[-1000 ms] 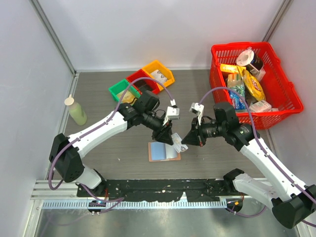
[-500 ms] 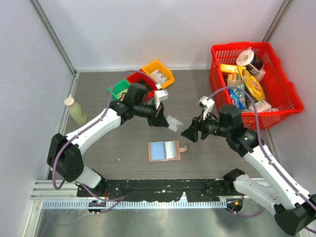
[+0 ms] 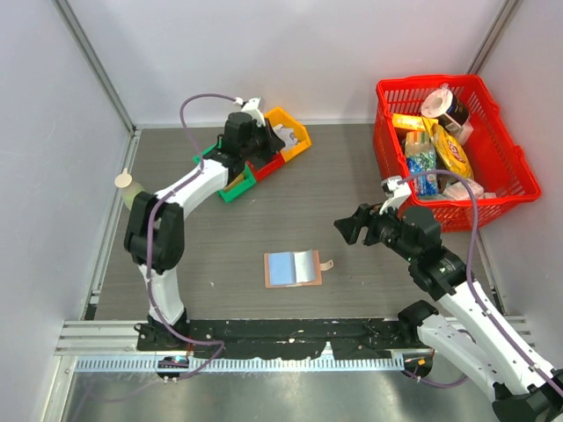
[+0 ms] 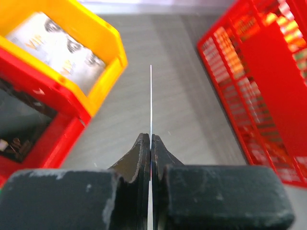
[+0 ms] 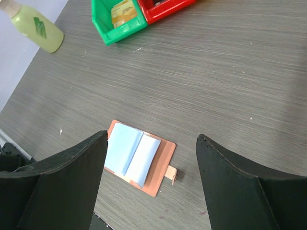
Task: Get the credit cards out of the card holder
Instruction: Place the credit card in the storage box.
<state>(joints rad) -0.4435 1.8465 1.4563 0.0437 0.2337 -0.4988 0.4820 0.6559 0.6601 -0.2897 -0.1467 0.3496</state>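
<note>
Pinching a credit card (image 4: pixel 150 96) edge-on in the closed left claw (image 4: pixel 150 140) beside the yellow bin (image 4: pixel 109 56), risking a slip onto the worktop (image 4: pixel 192 120); holding the right claw (image 5: pixel 151 138) wide, empty.

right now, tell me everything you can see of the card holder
The card holder is a small tan-pink, leather-like bifold lying open and flat on the grey table, pale blue lining up, split into two panels by a centre fold. A little snap tab sticks out from its right edge in the top view. Only the table touches it; no card visibly pokes out.
</note>
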